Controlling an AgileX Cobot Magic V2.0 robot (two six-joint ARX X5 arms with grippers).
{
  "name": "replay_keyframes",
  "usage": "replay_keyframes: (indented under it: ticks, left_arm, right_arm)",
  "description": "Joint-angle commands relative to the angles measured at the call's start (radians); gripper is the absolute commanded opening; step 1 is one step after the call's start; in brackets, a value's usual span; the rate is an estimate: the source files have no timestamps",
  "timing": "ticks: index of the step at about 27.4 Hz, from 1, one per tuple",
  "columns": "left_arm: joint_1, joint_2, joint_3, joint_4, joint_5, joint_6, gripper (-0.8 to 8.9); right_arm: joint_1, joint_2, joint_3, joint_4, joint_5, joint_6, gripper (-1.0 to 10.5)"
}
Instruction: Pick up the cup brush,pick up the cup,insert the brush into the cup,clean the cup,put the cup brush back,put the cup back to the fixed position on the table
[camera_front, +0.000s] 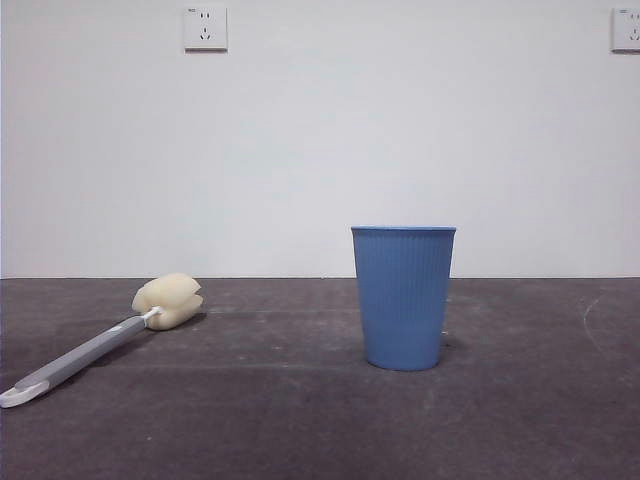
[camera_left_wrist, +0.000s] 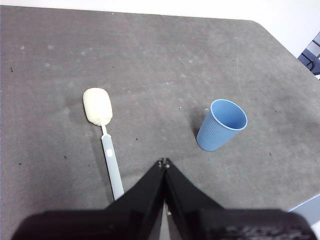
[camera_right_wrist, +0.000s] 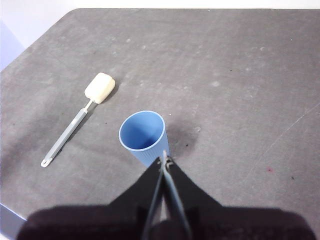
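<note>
Front view: one cup brush (camera_front: 100, 345) lies flat on the table (camera_front: 300, 430), handle nearest, sponge head farther back. One cup (camera_front: 403, 297) stands upright, well apart from it. Wrist views: my left gripper (camera_left_wrist: 163, 163) and right gripper (camera_right_wrist: 165, 162) hang above, jaws pressed together, empty.

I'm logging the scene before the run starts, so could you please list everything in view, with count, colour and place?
cup brush: one, grey handle, cream-yellow sponge head, lying flat on the table, apart from the cup.
cup: one, blue, ribbed, standing upright and empty on the table.
table: one, dark grey, scuffed.
wall sockets: two, white, high on the white wall behind.
left gripper: one, black, jaws shut, above the table near the brush handle.
right gripper: one, black, jaws shut, above the cup.
</note>
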Motion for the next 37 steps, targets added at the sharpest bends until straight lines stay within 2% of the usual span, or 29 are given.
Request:
replay_keyframes:
  ticks: [1,4,6,7,10,11,12,24,29,34,37]
  left_arm:
    - [0.001,0.002,0.001,0.000,-0.001,0.018,-0.07]
    - [0.001,0.006,0.001,0.000,0.002,0.018,0.01]
    - [0.001,0.006,0.001,0.000,0.002,0.018,0.27]
    - [0.001,0.006,0.001,0.000,0.002,0.017,1.09]
    - [0.001,0.006,0.001,0.000,0.002,0.009,5.51]
    - [0.001,0.006,0.001,0.000,0.002,0.009,6.46]
    - [0.001,0.009,0.001,0.000,0.002,0.010,6.74]
    - [0.001,0.108,0.001,-0.005,0.001,0.020,6.73]
    - [-0.045,0.254,0.001,-0.005,-0.010,0.046,6.73]
    - [-0.236,0.496,0.000,0.027,-0.201,0.043,6.69]
    - [-0.356,0.640,0.000,0.085,-0.311,-0.007,6.69]
  right_arm:
    - [0.002,0.000,0.002,0.000,-0.005,-0.008,0.0]
    - [0.002,-0.001,0.002,0.000,-0.005,-0.007,0.1]
    - [0.002,-0.001,0.002,0.000,-0.005,-0.007,1.0]
    - [0.002,-0.001,0.002,0.000,-0.005,-0.007,2.1]
    - [0.002,-0.001,0.002,0.000,-0.004,-0.007,5.4]
    - [0.002,-0.001,0.002,0.000,-0.001,-0.007,6.1]
    - [0.002,-0.001,0.002,0.000,0.001,-0.007,6.5]
    - [0.002,0.000,0.002,0.000,0.001,-0.006,6.7]
    - [0.003,0.011,0.002,0.003,0.000,-0.006,6.7]
    - [0.003,0.024,0.002,0.008,0.000,-0.003,6.7]
    - [0.004,0.032,0.002,0.008,0.000,-0.003,6.7]
